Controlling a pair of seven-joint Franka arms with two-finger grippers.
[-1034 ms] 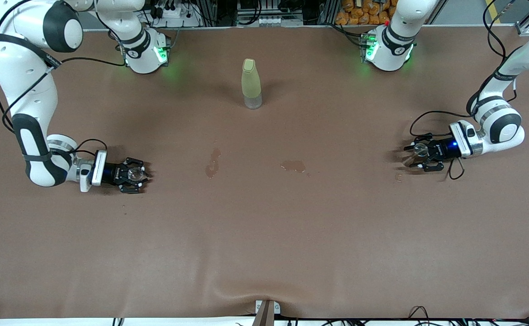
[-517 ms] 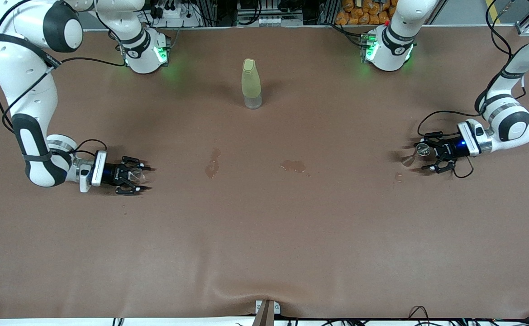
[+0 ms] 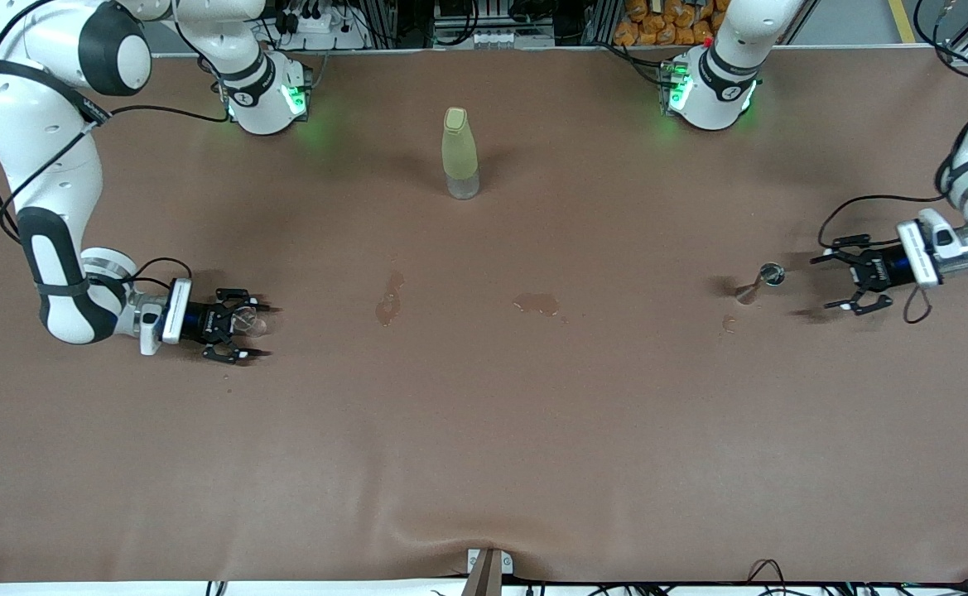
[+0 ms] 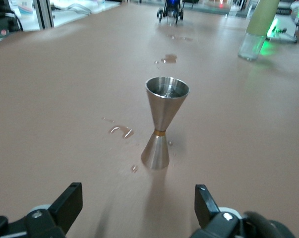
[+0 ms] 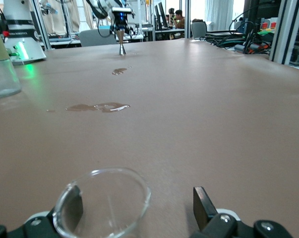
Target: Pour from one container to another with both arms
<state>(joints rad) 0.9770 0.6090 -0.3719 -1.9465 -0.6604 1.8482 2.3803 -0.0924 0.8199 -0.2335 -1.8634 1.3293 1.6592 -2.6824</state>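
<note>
A steel jigger (image 3: 763, 278) stands upright on the brown table near the left arm's end; in the left wrist view the jigger (image 4: 164, 124) stands apart from the fingers. My left gripper (image 3: 821, 283) is open, low over the table beside it, toward the left arm's end. The left gripper (image 4: 137, 204) holds nothing. Near the right arm's end, a clear glass (image 3: 245, 322) sits between the fingers of my open right gripper (image 3: 258, 331). The glass (image 5: 102, 201) lies close to one finger of the right gripper (image 5: 137, 206), with a wide gap to the other.
A pale yellow bottle (image 3: 459, 153) stands mid-table near the robots' bases. Wet spills mark the table (image 3: 484, 430): one puddle (image 3: 388, 300), another puddle (image 3: 537, 304), and a small spill (image 3: 728, 323) next to the jigger.
Both grippers have opened. The left gripper let go of the jigger and drew back toward the left arm's end. The right gripper released the glass and pulled back slightly.
</note>
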